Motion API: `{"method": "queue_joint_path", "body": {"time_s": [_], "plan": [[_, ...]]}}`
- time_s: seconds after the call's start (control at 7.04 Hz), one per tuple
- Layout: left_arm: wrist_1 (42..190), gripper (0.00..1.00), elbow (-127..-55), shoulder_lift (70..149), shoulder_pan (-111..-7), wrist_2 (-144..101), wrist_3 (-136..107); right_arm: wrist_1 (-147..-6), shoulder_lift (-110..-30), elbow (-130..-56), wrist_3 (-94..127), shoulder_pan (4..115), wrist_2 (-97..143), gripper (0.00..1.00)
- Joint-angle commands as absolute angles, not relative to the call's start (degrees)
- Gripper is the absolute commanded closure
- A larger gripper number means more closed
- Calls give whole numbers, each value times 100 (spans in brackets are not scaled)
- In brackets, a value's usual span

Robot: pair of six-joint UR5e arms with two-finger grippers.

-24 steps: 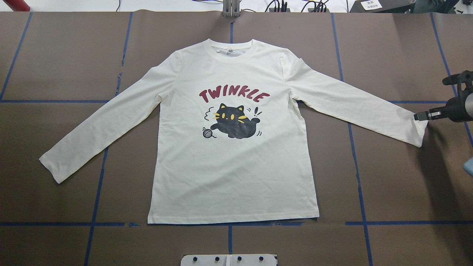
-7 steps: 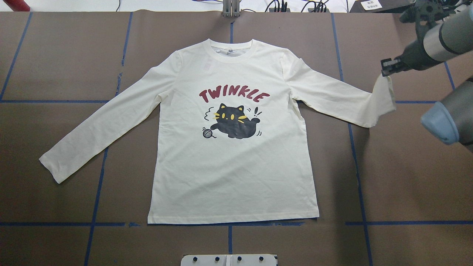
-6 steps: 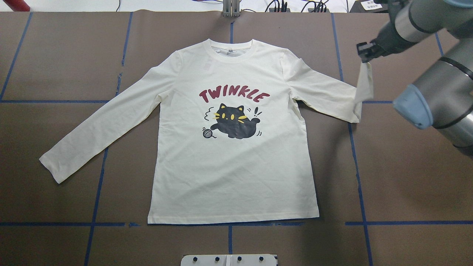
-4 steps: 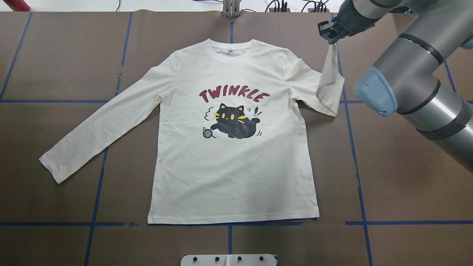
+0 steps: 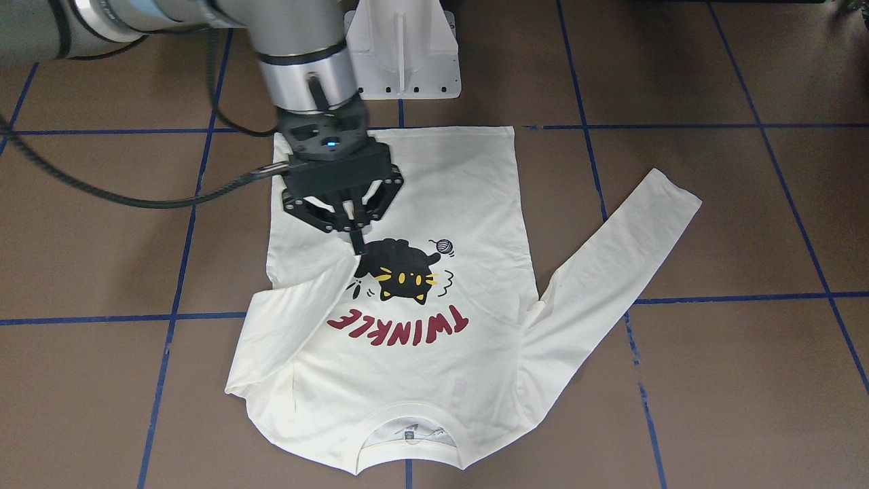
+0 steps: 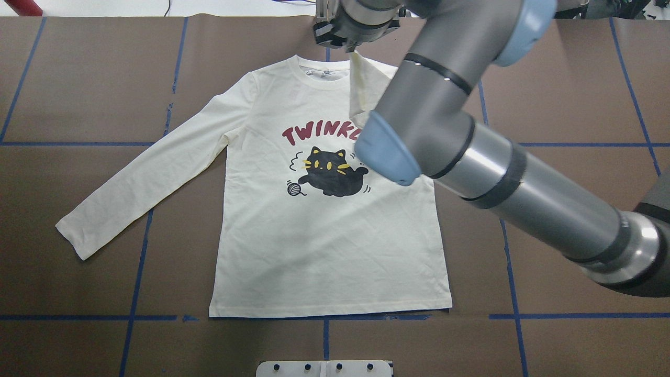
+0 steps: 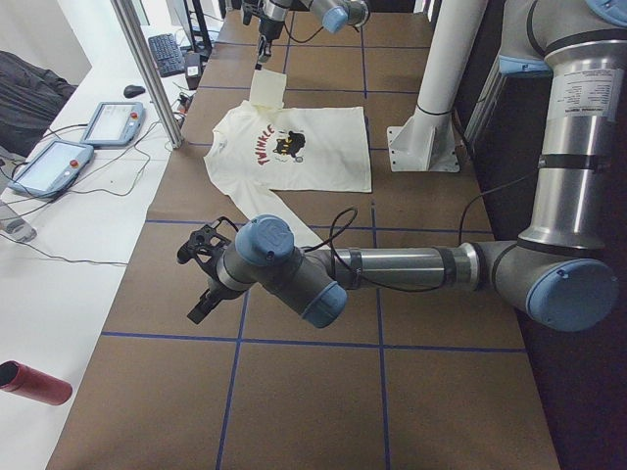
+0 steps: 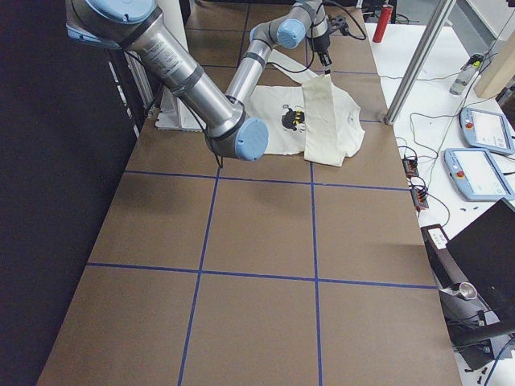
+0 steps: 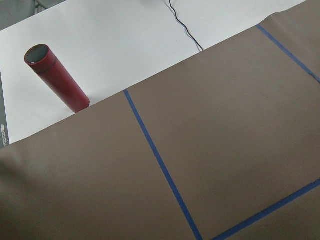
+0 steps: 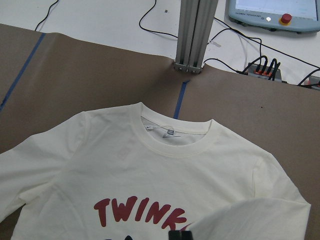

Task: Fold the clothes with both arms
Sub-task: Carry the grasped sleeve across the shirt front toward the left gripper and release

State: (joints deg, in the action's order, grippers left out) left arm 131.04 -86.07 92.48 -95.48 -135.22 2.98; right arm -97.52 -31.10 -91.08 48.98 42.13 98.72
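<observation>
Sleeve (image 5: pixel 299 312) end held between right fingers (image 5: pixel 358 243), draping below them over shirt (image 5: pixel 448 197); cat print (image 5: pixel 406 266) just beside; other sleeve (image 5: pixel 611 251) well apart.

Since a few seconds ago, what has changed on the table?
The right arm, jaws shut on the cuff, lifted the right-side sleeve and carried it leftward over the T-shirt chest. The shirt body and left-side sleeve stayed flat.

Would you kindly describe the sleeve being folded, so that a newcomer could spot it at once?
On the brown table lies a cream shirt with a black cat print. One sleeve is pinched at its end by the right hand and held over the shirt's front. The other sleeve lies flat, spread out sideways.
</observation>
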Motion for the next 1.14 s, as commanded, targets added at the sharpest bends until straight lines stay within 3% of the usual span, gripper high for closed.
{"method": "queue_joint_path", "body": {"time_s": [0.0, 0.28, 0.71, 0.99], "plan": [[13096, 0, -8587, 9246, -9545, -13518, 299, -9538, -2269, -7678, 5377, 3422, 8838, 100], [13096, 0, -8596, 9220, -9545, -13518, 290, -8485, -1675, -6048, 5824, 2955, 8195, 100], [13104, 0, -8613, 9211, -9545, -13518, 281, -7774, -1014, -4691, 6632, 2550, 7597, 100], [13104, 0, -8613, 9211, -9545, -13518, 281, -7673, -976, -4623, 7081, 2540, 7594, 100]]}}
